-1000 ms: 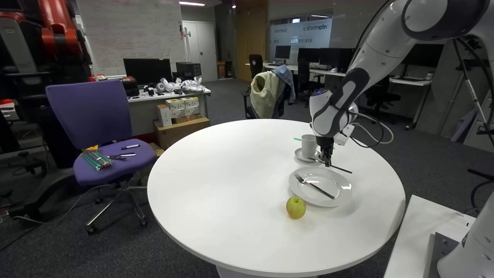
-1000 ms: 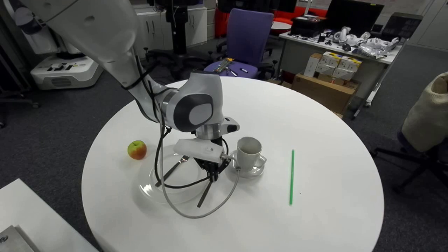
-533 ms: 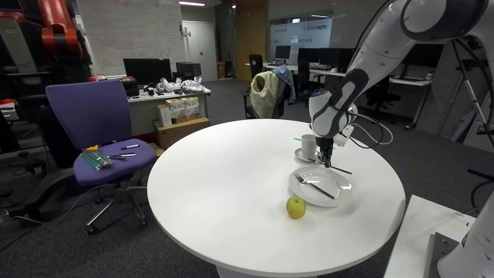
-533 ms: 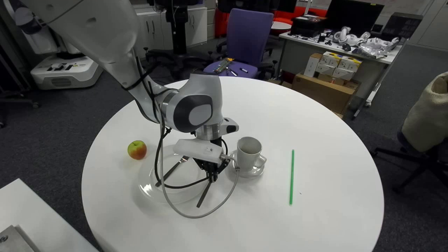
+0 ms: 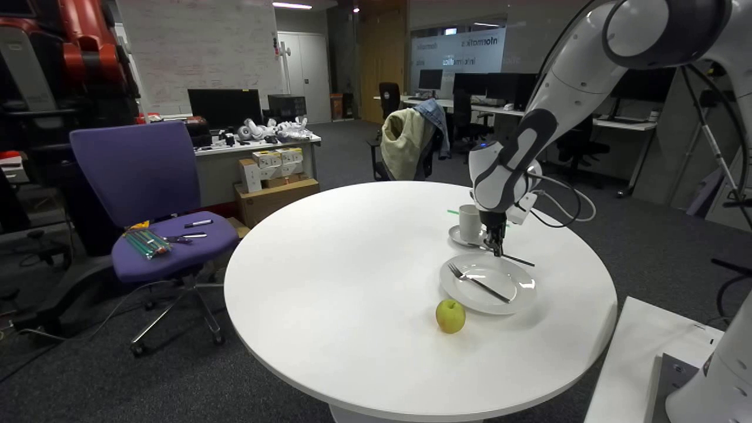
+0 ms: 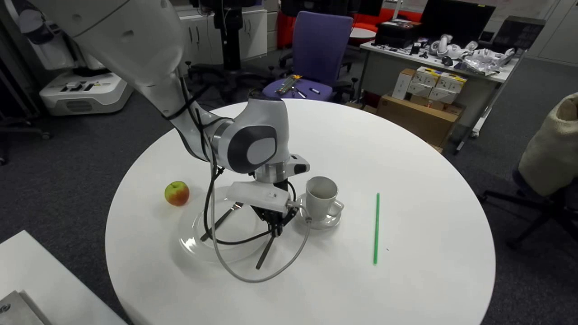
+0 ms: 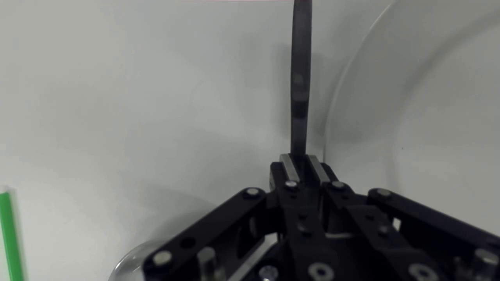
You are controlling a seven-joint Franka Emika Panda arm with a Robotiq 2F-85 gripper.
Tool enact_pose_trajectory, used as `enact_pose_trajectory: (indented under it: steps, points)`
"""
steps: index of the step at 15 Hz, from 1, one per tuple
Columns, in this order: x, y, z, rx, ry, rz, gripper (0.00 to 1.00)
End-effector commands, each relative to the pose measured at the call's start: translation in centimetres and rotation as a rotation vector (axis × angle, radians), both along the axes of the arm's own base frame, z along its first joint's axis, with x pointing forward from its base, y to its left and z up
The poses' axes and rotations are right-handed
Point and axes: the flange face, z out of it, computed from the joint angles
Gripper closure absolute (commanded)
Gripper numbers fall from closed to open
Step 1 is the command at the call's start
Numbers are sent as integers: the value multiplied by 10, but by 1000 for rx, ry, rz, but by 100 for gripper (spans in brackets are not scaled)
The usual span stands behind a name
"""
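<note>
My gripper [image 7: 300, 160] is shut on a dark-handled utensil [image 7: 300, 66], which looks like a knife. Its handle stretches away from the fingertips in the wrist view, between them a narrow gap that the handle fills. In both exterior views the gripper [image 5: 499, 252] points down between the white plate [image 5: 499, 268] and the cup [image 5: 469, 221] on its saucer [image 5: 458, 238]. The handle [image 6: 265, 253] sticks out on one side, close to the plate's rim. On the plate lies a fork [image 5: 486, 289]. Whether the utensil touches the table I cannot tell.
A yellow-green and red apple [image 6: 176, 193] sits beside the plate on the round white table [image 5: 329, 294]. A green straw [image 6: 376, 230] lies past the cup, whose handle [image 6: 336, 208] faces away from the plate. Cables [image 6: 259, 280] hang in a loop from the wrist.
The gripper has shifted slightly downward, and the utensil has moved a little along with it. The plate, fork, cup and apple have stayed put.
</note>
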Motion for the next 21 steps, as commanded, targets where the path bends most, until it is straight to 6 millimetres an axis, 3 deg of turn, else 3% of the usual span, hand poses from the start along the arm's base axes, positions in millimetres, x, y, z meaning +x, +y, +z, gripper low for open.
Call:
enact_pose_trajectory:
  steps: [1, 21]
  points:
    - [5, -10, 1, 6, -15, 7, 97]
    - [8, -13, -9, 17, -6, 2, 97]
